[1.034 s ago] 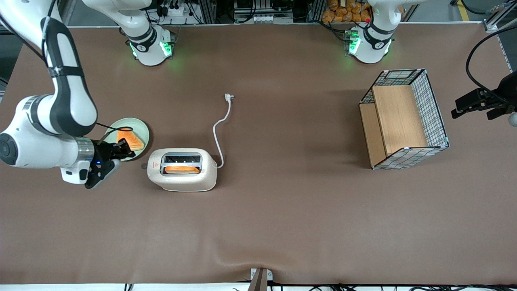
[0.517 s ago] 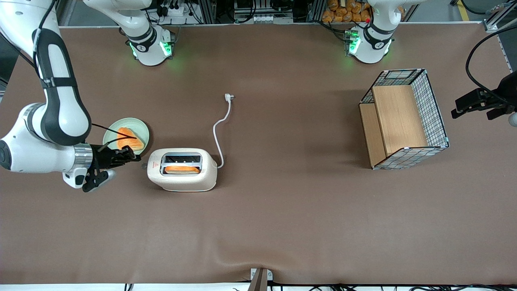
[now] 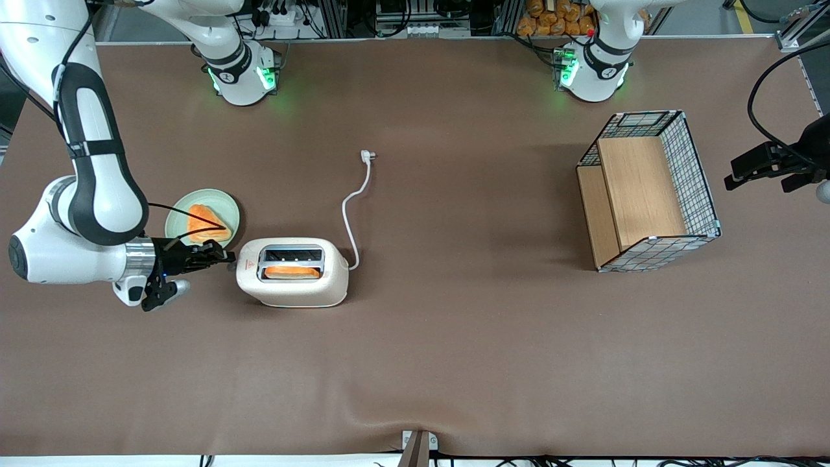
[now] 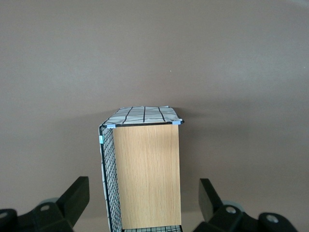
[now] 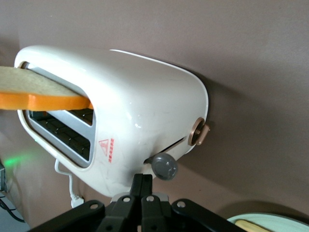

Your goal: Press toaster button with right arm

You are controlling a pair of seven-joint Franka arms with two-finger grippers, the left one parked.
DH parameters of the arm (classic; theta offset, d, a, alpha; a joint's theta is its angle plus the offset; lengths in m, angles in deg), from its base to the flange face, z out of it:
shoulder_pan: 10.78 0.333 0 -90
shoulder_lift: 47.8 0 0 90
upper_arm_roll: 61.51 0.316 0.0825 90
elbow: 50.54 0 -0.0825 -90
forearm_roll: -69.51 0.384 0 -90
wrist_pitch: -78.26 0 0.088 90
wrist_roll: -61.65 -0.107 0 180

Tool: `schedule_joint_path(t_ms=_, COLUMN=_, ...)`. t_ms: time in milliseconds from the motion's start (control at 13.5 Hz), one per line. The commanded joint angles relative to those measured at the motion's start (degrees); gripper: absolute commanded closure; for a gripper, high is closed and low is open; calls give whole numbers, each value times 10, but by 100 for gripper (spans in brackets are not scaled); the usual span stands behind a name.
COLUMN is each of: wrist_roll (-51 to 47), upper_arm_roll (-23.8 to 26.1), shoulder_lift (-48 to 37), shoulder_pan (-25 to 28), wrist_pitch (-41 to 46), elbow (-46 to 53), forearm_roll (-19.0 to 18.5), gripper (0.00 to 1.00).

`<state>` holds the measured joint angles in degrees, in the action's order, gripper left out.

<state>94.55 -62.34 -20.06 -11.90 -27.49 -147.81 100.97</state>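
Note:
The cream-white toaster (image 3: 293,285) stands on the brown table with an orange toast slice (image 3: 292,272) in the slot nearer the front camera. My right arm's gripper (image 3: 227,257) is shut with nothing in it. It points at the toaster's end face that looks toward the working arm's end of the table. In the right wrist view the shut fingertips (image 5: 143,178) sit just short of the toaster (image 5: 135,111), close beside the round grey toaster button (image 5: 164,166), not touching it. The button shows just beside the gripper's tip in the front view.
A pale green plate (image 3: 178,217) with another toast slice (image 3: 206,224) lies beside the gripper, farther from the front camera. A copper dial (image 5: 198,131) sits above the button. The white cord (image 3: 353,207) trails away. A wire-and-wood crate (image 3: 648,188) stands toward the parked arm's end.
My gripper has turned a little and moved slightly down and toward the toaster's end face, still beside the plate. The toaster and the toast have not moved.

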Motion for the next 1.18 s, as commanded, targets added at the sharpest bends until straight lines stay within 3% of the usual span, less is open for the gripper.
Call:
schedule_joint_path(t_ms=0, wrist_roll=-4, upper_arm_roll=5, shoulder_lift=13, shoulder_pan=-8, wrist_pitch=-12, elbow=3, forearm_roll=19, gripper=100)
schedule_joint_path(t_ms=1107, wrist_roll=7, upper_arm_roll=5, shoulder_lift=89, shoulder_pan=-37, wrist_pitch=-14, elbow=13, forearm_roll=95, gripper=100)
